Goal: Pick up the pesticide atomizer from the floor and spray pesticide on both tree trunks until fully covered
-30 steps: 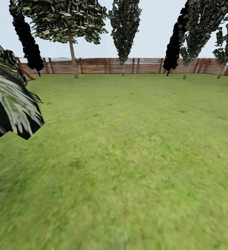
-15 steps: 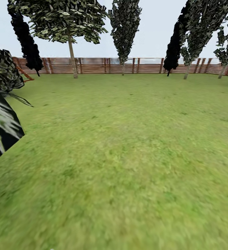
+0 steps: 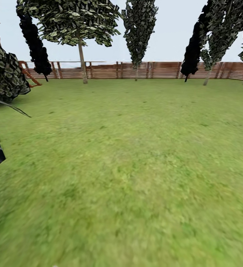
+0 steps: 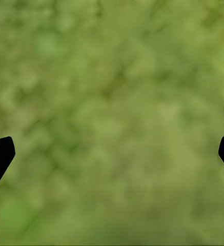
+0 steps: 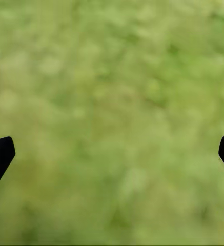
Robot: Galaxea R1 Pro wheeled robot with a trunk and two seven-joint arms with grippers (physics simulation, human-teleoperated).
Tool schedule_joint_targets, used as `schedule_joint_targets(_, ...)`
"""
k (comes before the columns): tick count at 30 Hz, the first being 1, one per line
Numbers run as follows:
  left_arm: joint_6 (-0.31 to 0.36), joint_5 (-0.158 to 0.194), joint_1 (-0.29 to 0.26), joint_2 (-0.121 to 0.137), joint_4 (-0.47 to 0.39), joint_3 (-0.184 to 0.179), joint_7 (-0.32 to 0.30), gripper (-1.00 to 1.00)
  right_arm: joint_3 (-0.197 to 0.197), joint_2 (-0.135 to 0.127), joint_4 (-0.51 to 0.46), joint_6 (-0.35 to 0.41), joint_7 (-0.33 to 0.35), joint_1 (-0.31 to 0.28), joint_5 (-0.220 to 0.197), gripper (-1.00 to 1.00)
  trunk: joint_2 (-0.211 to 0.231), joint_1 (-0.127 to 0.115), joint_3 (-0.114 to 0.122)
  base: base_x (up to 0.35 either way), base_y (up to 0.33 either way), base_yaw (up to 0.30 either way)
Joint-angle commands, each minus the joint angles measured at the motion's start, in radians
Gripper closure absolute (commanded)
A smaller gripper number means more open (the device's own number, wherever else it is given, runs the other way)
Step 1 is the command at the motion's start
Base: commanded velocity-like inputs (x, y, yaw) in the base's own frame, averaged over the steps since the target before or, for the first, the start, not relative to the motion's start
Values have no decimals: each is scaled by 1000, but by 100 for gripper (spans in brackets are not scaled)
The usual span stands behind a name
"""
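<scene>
Head view faces across the lawn [image 3: 136, 167] toward the fence [image 3: 155, 70]; both wrist views look closely down at grass.

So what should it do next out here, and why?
Probably keep driving and looking around: both the left gripper and right gripper hang open over bare lawn, holding nothing. Ahead stand a fence and trees, no sprayer.

Garden: wide green lawn [image 3: 136, 155] running back to a brown slatted fence [image 3: 155, 70]. One pale-trunked tree [image 3: 81, 55] with a blocky green crown stands upright at the fence, left of centre; its bark is too distant to judge.
</scene>
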Motion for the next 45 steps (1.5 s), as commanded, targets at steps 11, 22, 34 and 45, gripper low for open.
schedule_joint_targets(11, -3, 1, -1, 0, -5, 2, -1, -100, 0, 0, 1, -3, 0, 0, 1, -100, 0, 0, -1, 338, -108, 30)
schedule_joint_targets(22, -3, 1, -1, 0, -5, 2, -1, -100, 0, 0, 1, -3, 0, 0, 2, -100, 0, 0, -1, 338, -115, 155)
schedule_joint_targets(34, -3, 1, -1, 0, -6, 2, -1, -100, 0, 0, 1, -3, 0, 0, 2, -100, 0, 0, -1, 338, -129, 276)
schedule_joint_targets(45, -56, -1, -1, 0, 3, 2, -1, -100, 0, 0, 1, -3, 0, 0, 2, -100, 0, 0, -1, 338, -112, 277)
